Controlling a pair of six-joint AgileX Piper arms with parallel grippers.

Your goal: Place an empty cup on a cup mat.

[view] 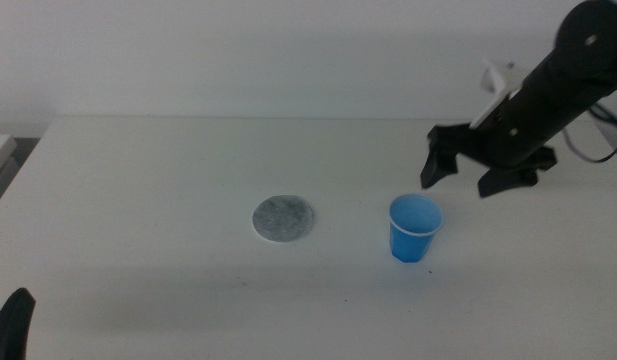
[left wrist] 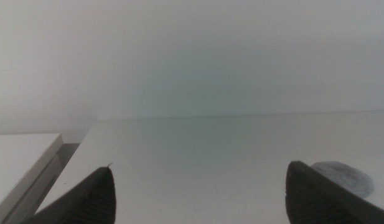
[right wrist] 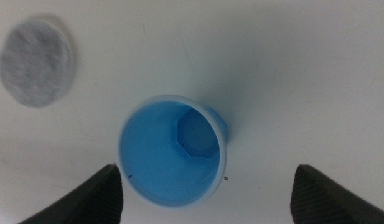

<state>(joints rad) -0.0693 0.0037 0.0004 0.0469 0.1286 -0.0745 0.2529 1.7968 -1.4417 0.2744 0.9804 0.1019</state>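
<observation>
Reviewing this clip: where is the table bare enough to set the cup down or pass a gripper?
Bare table lies left of the cup mat, behind it towards the wall, and in the strip between mat and cup. The mat's top is bare. It is crowded only around the cup, where the right gripper hovers open. The left gripper waits, open, at the near-left edge.

The left gripper (view: 13, 325) shows only as a dark tip at the middle view's bottom corner. In its own wrist view, one jaw hides part of the cup mat (left wrist: 347, 175). The right arm runs off the frame's side.
</observation>
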